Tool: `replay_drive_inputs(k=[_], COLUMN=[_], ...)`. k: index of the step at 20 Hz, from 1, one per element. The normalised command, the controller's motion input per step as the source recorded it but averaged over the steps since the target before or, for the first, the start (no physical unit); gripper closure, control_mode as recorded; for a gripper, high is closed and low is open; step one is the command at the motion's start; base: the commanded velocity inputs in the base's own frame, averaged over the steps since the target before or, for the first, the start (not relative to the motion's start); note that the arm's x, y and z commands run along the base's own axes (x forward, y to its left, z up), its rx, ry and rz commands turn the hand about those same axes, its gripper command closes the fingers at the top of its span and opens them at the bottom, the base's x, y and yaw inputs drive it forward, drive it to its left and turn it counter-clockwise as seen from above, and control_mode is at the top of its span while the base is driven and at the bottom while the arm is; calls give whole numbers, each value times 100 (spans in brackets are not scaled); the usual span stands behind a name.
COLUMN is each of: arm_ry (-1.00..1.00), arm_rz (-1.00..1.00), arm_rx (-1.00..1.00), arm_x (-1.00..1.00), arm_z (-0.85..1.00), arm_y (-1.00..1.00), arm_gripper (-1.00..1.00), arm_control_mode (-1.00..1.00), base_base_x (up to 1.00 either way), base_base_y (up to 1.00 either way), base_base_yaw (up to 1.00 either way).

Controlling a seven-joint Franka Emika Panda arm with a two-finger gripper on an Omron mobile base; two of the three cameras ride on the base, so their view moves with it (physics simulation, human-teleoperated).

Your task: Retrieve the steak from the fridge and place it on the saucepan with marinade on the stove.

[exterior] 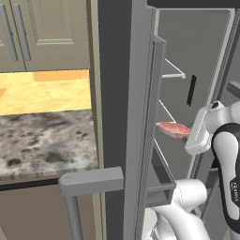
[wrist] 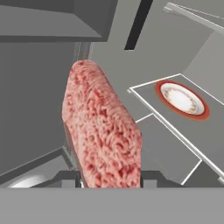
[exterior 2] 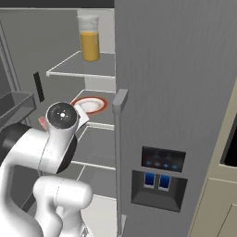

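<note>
Steak [exterior: 174, 129], one flat pinkish-red slab, hangs in the left base view inside the open grey fridge [exterior: 136, 93], out in front of its thin shelves, at the end of the white arm; one speckled stone surface [exterior: 47, 140] lies to the left under pale cabinet doors. From the right base view, one tall glass jug [exterior 2: 89, 37] of orange juice stands on an upper shelf, one round white plate [exterior 2: 90, 105] with a red rim sits on the shelf below, and the arm's round joint hides most of the meat; a dispenser panel [exterior 2: 159, 178] marks the closed door. Along the hand view, the gripper [wrist: 110, 178] pinches the steak's near end between its two dark tips, jaws part-closed on it, the marbled, grainy slab reaching away to the left of the shelves.
</note>
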Motion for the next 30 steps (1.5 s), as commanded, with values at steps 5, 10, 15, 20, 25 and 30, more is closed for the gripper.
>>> replay_drive_inputs(k=[5,10,15,20,25,30], arm_ry=[0,0,0,0,0,0], arm_rz=[0,0,0,0,0,0], arm_rx=[0,0,0,0,0,0], arm_x=[0,0,0,0,0,0], arm_z=[0,0,0,0,0,0], arm_y=[0,0,0,0,0,0], arm_gripper=[100,100,100,100,100,100], arm_control_mode=[100,100,100,100,100,100], base_base_x=[-64,-83,-78,-51,-7,0], base_base_y=[-30,-54,-46,-42,-23,-17], base_base_yaw=[0,1,18,43,57,68])
